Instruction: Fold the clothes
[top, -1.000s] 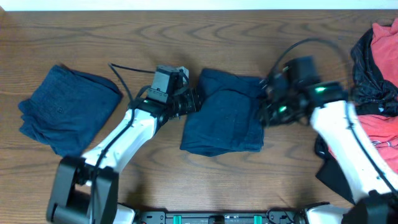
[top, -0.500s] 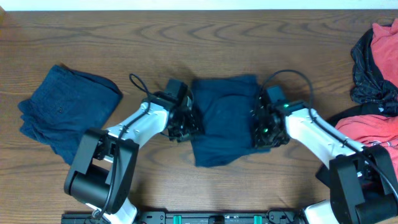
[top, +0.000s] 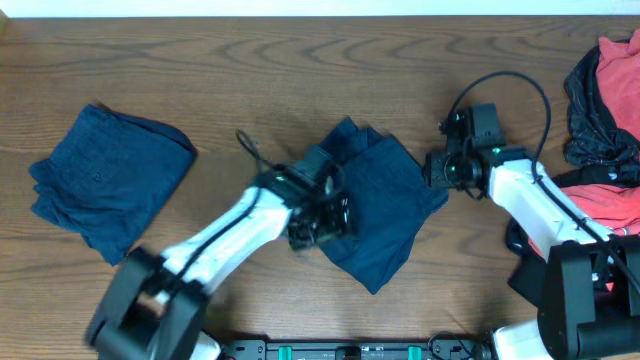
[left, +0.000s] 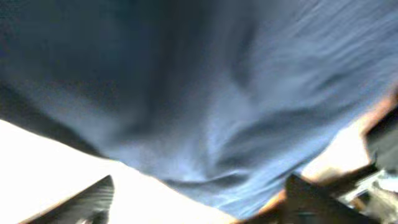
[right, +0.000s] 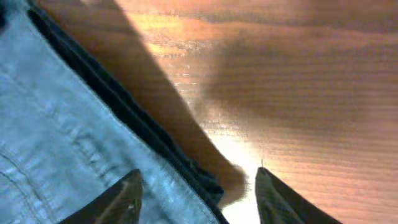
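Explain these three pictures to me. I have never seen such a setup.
Two robot arms sit at a wooden table, each ending in a two-fingered hand. The wide picture looks straight down; the other two come from a camera on each wrist. On the table lie a folded navy garment at left, a rumpled navy garment in the middle, and a pile of red and black clothes at right. The left hand is on the middle garment; its blurred view shows its fingers wide open, so it is not gripping the cloth. The right hand is open and empty beside that garment's edge.
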